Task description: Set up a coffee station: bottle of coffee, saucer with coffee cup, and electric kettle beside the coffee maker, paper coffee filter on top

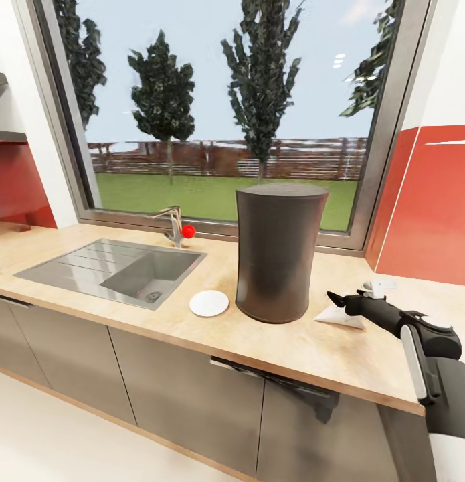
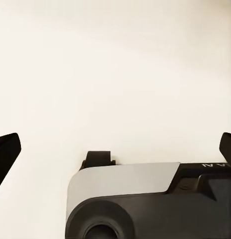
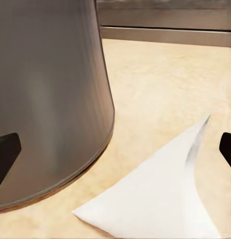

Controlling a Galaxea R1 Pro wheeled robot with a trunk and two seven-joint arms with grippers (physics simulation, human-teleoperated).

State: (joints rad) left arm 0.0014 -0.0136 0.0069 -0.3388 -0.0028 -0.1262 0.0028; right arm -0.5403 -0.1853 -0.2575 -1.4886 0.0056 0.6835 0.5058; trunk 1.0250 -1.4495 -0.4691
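The coffee maker [image 1: 279,254], a tall dark grey cylinder, stands on the tan kitchen countertop [image 1: 306,348] to the right of the sink. Its wall also rises close by in the right wrist view [image 3: 50,99]. A white saucer [image 1: 209,302] lies flat at its left foot. The paper coffee filter [image 1: 339,318], a white cone, lies on its side to the right of the machine [image 3: 160,199]. My right gripper [image 1: 335,298] hovers open just over the filter [image 3: 115,149], with the cone between its spread fingers. My left gripper [image 2: 115,149] is open over a pale surface, holding nothing.
A grey inset sink [image 1: 112,268] with a faucet [image 1: 173,227] and red knob sits at the left. A small white part of my arm shows behind my right gripper. A wide window runs along the back, and red wall panels [image 1: 433,214] stand at the right. A drawer front [image 1: 286,388] below juts out.
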